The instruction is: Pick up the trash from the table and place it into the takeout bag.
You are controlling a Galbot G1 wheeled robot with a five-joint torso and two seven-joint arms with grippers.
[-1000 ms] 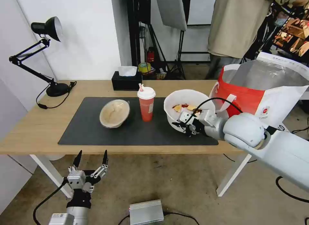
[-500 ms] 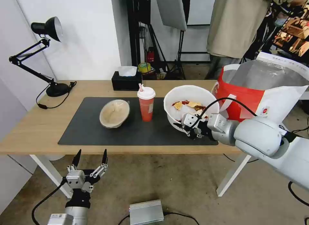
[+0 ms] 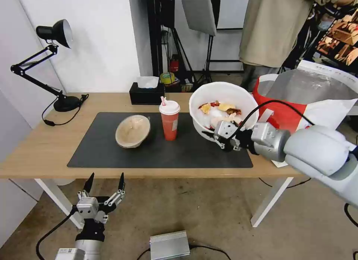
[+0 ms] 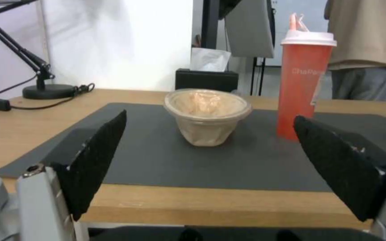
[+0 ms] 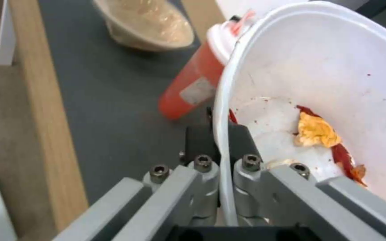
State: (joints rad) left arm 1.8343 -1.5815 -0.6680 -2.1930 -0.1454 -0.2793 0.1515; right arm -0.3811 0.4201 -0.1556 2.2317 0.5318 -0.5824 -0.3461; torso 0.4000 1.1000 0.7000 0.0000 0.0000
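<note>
Head view: right gripper (image 3: 215, 136) pinches the near rim of the wide white plastic bowl (image 3: 222, 103) holding red-yellow scraps, lifted and tilted just beside the red-and-white foil-lined takeout bag (image 3: 298, 103). Red paper cup (image 3: 169, 120) and tan round lidded bowl (image 3: 132, 131) stand on the black mat (image 3: 112, 152).

Left wrist view: left gripper (image 4: 211, 157), fingers spread wide, hangs before the light-wood table (image 4: 202, 207).

Right wrist view: fingers (image 5: 202, 140) clamp the bowl's rim.

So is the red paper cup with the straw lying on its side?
No, the red paper cup stands upright on the black mat, white lid on top.
</note>
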